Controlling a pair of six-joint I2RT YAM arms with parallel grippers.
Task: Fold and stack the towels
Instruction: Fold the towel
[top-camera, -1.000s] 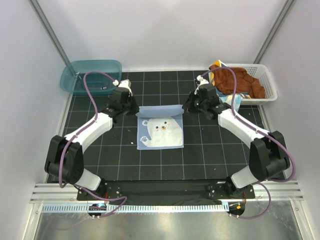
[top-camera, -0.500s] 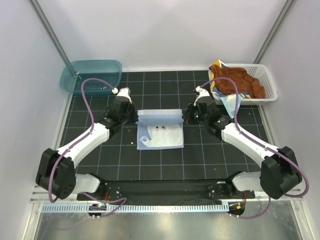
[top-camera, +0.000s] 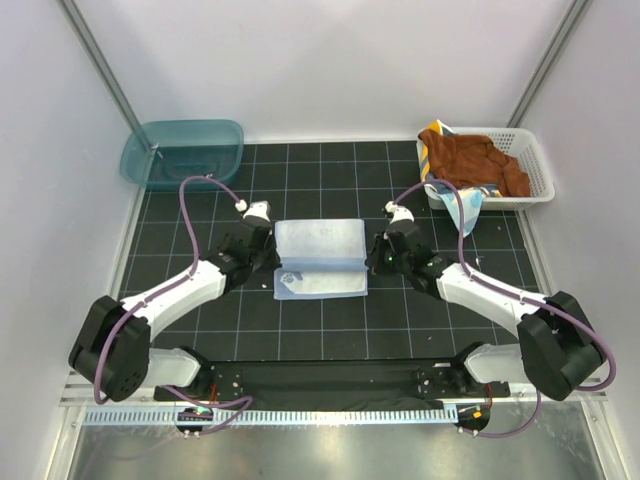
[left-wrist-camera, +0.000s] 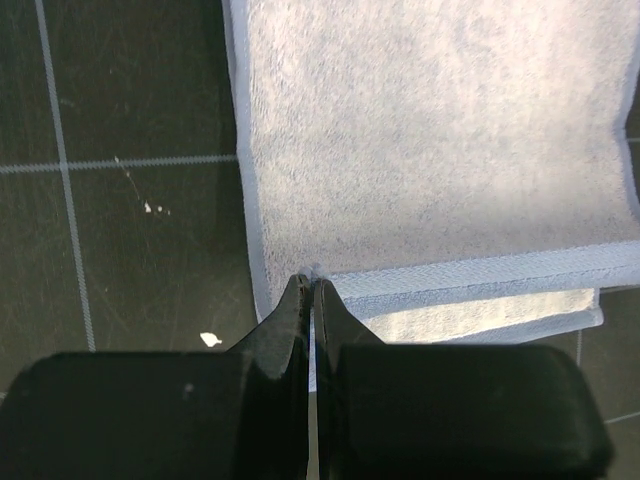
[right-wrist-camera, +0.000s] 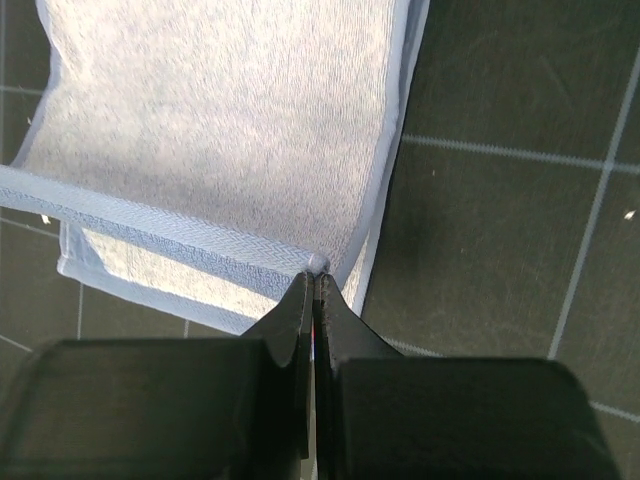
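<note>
Black gridded mat (top-camera: 320, 330) under pale blue towel (top-camera: 320, 258), white walls (top-camera: 320, 70) around

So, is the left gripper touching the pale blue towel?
Touching. The left wrist view shows it: the fingers of the left gripper are pinched shut on a corner of the pale blue towel, at its folded-over edge, with no gap.

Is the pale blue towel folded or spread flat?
Folded nearly in half: on the pale blue towel the upper layer stops short of the lower edge, corners pinched by left gripper and right gripper.
</note>
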